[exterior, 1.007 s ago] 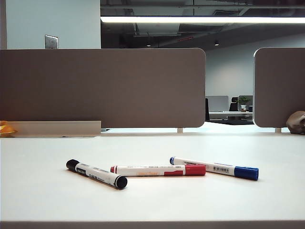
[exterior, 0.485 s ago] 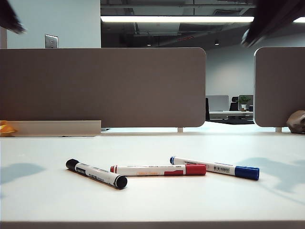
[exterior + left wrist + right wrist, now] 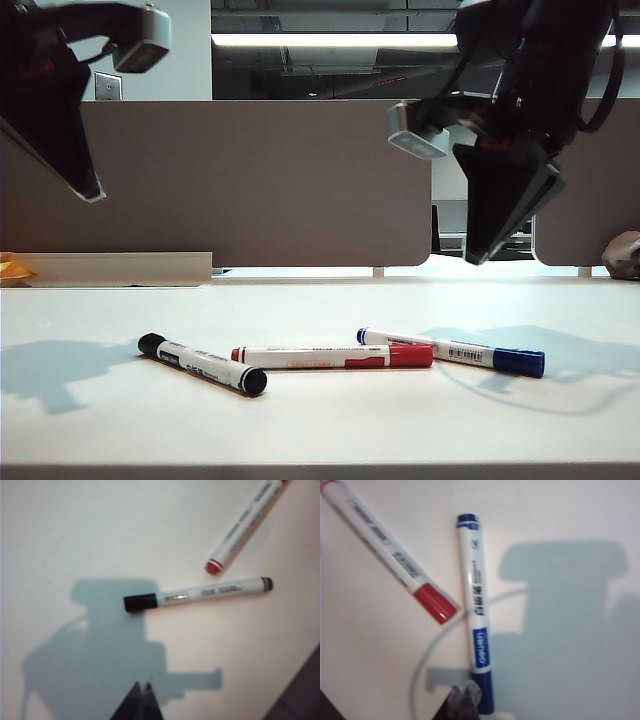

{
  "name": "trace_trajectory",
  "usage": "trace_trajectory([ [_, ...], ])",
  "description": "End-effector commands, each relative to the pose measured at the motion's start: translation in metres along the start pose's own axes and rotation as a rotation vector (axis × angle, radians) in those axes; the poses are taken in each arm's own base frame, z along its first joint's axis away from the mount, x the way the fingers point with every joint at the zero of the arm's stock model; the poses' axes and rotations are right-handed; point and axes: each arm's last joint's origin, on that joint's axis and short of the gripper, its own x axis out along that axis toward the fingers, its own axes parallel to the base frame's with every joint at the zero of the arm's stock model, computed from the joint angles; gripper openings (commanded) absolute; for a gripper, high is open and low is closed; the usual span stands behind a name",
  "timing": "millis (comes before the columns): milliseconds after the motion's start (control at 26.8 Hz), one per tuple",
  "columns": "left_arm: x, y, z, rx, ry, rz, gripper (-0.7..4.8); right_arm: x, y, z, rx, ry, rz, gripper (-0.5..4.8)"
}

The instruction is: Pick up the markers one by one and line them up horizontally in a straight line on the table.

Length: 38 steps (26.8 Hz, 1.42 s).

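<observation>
Three markers lie on the white table (image 3: 320,425): the black-capped one (image 3: 203,364) on the left, the red one (image 3: 333,356) in the middle and the blue one (image 3: 450,351) on the right, the red and blue ends close together. My left gripper (image 3: 92,193) hangs shut high above the table's left side, well clear of the black marker (image 3: 197,594); its tips (image 3: 142,685) are pressed together and empty. My right gripper (image 3: 478,258) hangs shut above the blue marker (image 3: 477,615), with its tips (image 3: 465,689) near the blue cap and nothing held.
Grey-brown divider panels (image 3: 250,180) (image 3: 590,180) stand along the table's far edge. A brownish object (image 3: 624,256) sits at the far right and something yellow (image 3: 12,270) at the far left. The table's front edge runs along the bottom of the exterior view.
Both arms have swung down into the exterior view from above, left and right, casting shadows on the table. The three markers have not moved.
</observation>
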Motion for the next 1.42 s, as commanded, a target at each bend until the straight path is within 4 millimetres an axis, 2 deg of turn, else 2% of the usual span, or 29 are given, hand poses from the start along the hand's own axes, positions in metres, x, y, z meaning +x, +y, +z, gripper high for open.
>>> trace_trajectory([
  [37,0.006,0.005,0.005,0.008,-0.011,0.025,-0.04,0.005,-0.005,0.003,-0.007,0.023,-0.052,0.00],
  [298,0.028,0.012,0.005,0.010,0.047,-0.003,-0.03,0.017,-0.012,0.013,-0.011,0.065,-0.037,0.24],
  [373,0.029,0.012,0.006,0.013,0.042,0.000,-0.03,0.017,-0.012,0.013,-0.017,0.065,-0.033,0.56],
  [485,0.028,0.013,0.006,0.011,0.041,0.001,-0.03,0.019,-0.011,0.012,-0.013,0.082,-0.021,0.59],
  [597,0.028,0.013,0.006,0.014,0.042,0.000,-0.02,0.021,-0.010,0.008,-0.002,0.116,0.013,0.95],
  [746,0.032,0.013,0.005,0.009,0.059,-0.014,0.04,0.030,-0.005,0.003,-0.008,0.155,0.039,0.95],
  [820,0.035,0.013,0.004,0.006,0.059,-0.032,0.38,0.033,-0.005,-0.001,-0.020,0.171,0.045,0.95],
  [1081,0.042,0.013,0.003,-0.003,0.066,-0.075,0.40,0.041,-0.007,-0.003,-0.024,0.200,0.028,0.98],
  [1119,0.042,0.013,0.003,-0.006,0.067,-0.075,0.40,0.046,-0.008,-0.004,-0.020,0.220,0.036,1.30],
  [1193,0.041,0.013,0.003,-0.006,0.067,-0.075,0.39,0.051,-0.009,-0.004,-0.016,0.235,0.043,1.43],
  [1417,0.040,0.011,0.006,-0.011,0.009,-0.158,0.20,0.063,-0.012,-0.004,-0.011,0.248,0.052,1.44],
])
